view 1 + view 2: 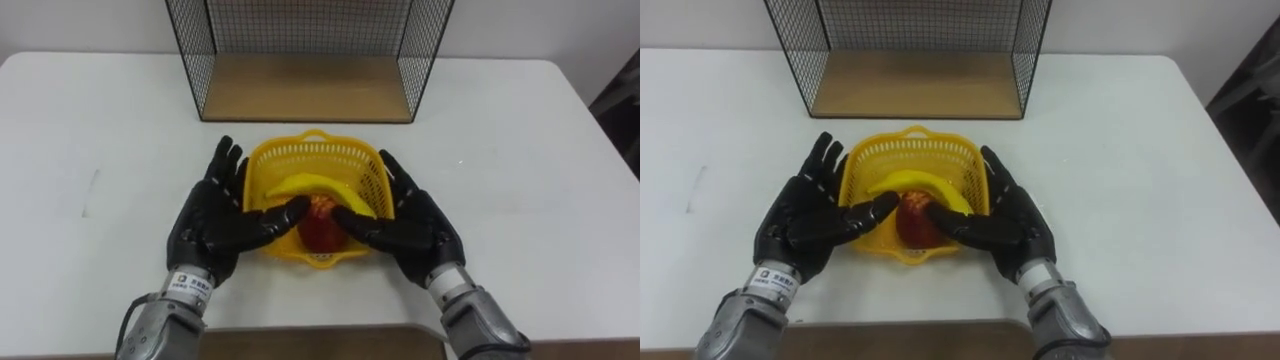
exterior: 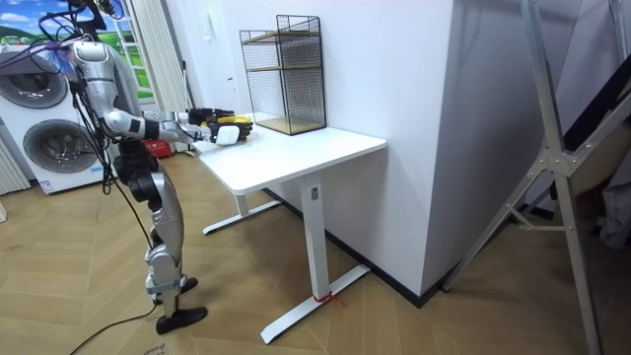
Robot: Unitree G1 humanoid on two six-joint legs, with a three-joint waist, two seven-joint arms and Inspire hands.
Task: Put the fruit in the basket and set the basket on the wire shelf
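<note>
As the banana (image 1: 305, 187) and apple (image 1: 318, 225) are already lying in the basket (image 1: 262, 160) on the table (image 1: 520, 150), the left hand (image 1: 215, 222) and right hand (image 1: 415, 222) are set flat against its sides, fingers straight, thumbs over the near rim, evidently for lifting it to the wire shelf (image 1: 305, 88) beyond.

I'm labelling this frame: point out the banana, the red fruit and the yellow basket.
banana (image 1: 315, 185), left eye view, middle of its curve.
red fruit (image 1: 320, 230), left eye view, its front side.
yellow basket (image 1: 315, 155), left eye view, far wall.
</note>
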